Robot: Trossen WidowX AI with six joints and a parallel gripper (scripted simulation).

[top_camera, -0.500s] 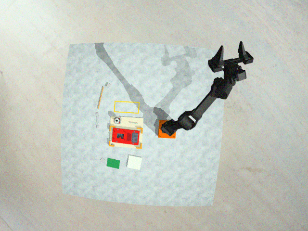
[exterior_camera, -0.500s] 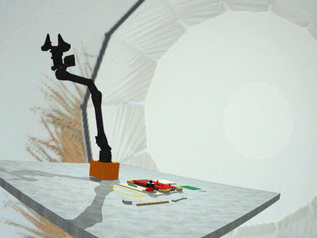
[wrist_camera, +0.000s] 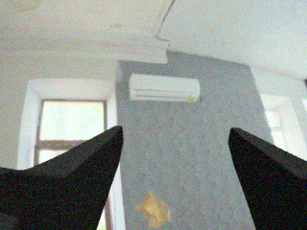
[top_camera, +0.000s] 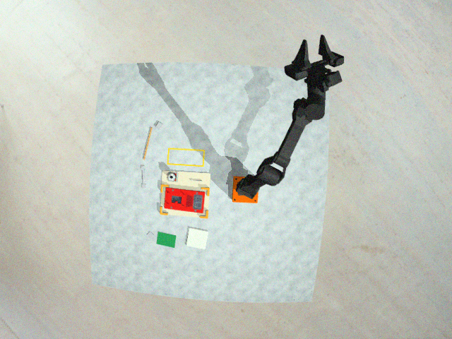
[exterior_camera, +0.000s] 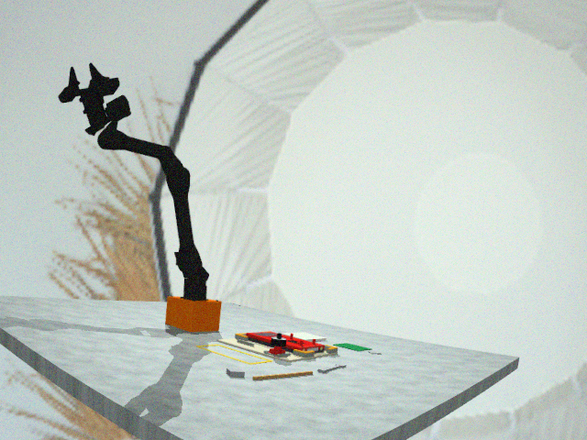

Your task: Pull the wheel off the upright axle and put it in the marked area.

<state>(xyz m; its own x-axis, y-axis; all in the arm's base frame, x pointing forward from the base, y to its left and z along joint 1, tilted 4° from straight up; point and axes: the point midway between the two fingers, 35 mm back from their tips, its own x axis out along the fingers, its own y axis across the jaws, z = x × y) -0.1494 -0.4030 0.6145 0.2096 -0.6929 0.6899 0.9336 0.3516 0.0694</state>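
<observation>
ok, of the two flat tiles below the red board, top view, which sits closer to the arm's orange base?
The white tile; the green tile lies beyond it, farther from the orange base.

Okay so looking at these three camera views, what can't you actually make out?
- Wheel: tiny in the top view; the upright axle under it is hidden.
- Exterior view: the board's parts are blurred together, so the wheel can't be singled out.
- Wrist view: only wall, ceiling and both fingers, cut off by the edges; no table.
</observation>
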